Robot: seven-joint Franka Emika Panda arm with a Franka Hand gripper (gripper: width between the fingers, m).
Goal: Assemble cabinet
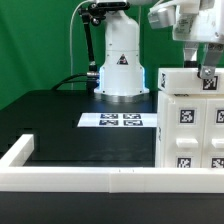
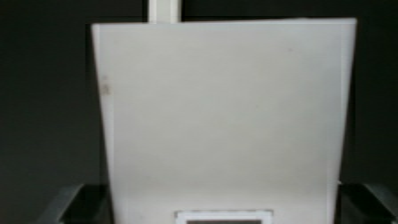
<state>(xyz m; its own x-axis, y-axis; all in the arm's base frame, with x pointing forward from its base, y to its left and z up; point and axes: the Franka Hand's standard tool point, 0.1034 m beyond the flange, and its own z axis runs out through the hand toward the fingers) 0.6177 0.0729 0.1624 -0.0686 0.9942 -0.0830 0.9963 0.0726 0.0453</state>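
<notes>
Fingers: you cannot tell whether they are closed on the cabinet's top block; gripper point(image 1: 205, 72) sits atop your tagged cabinet point(image 1: 190, 125), near border rail point(image 1: 90, 178)

Marker board point(image 1: 120, 121) flat on black table point(image 1: 60, 120); white border rail point(image 1: 70, 178) along near edge.

- The arm's white base point(image 1: 121, 60) stands upright; black cabling runs off to the left from its foot.
- The wrist comes in from above, pointing downward.
- The hand point(image 1: 206, 76) hangs low beneath the wrist.
- Its fingers point(image 2: 71, 200) show only as dark edges in the wrist view; they are apart, with the block between them.
</notes>
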